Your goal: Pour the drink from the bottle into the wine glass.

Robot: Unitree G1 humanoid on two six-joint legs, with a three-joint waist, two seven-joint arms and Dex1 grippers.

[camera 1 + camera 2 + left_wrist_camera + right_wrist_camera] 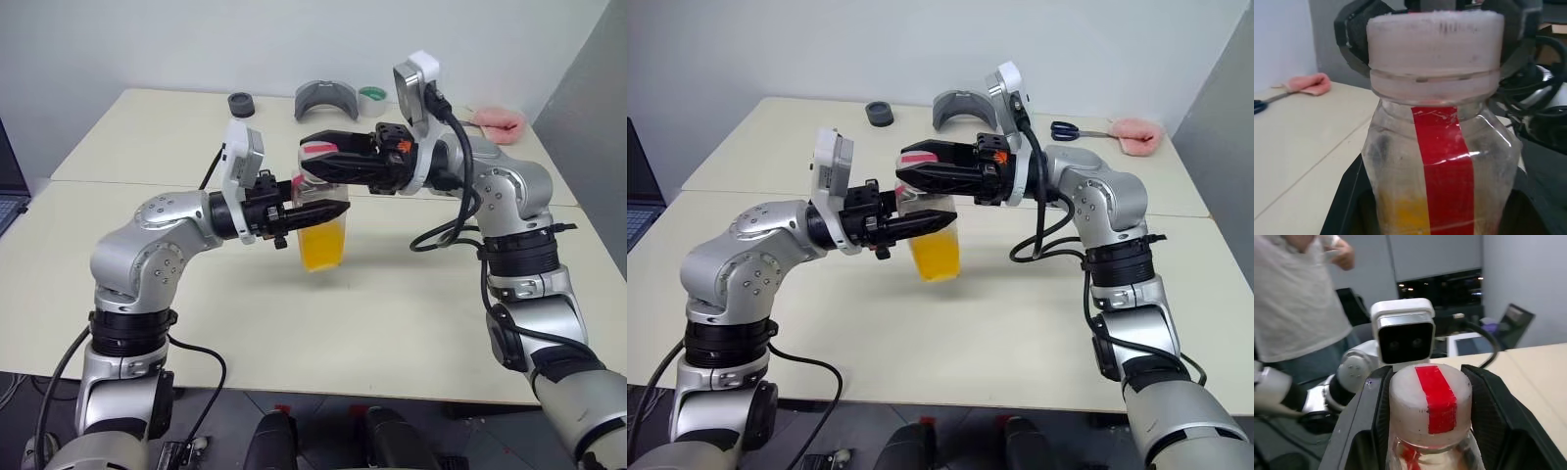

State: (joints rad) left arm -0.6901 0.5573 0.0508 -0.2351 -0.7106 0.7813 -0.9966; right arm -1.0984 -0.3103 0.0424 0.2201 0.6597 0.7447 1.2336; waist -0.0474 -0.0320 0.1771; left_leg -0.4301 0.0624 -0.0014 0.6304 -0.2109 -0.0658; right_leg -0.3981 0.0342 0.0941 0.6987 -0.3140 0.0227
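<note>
Bottle (pixel 320 211) upright above the table (pixel 392 313), orange drink (pixel 324 245) in its lower half, left gripper (pixel 313 211) clamped on the body, right gripper (pixel 312 157) fingers part open around the white-and-red cap (pixel 1429 403), grey holder (pixel 326 99), scissors (pixel 1073 129), pink cloth (pixel 1137 132) at the far edge.

Hanging above the table (pixel 411 323) middle – the bottle (pixel 323 220), the drink (pixel 324 245) sitting in its lower half. Lying behind along the far edge – scissors (pixel 1065 128) left of a cloth (pixel 1136 133).

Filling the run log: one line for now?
left gripper: holds clear plastic bottle | right gripper: around white-and-red cap | orange drink: unpoured
</note>
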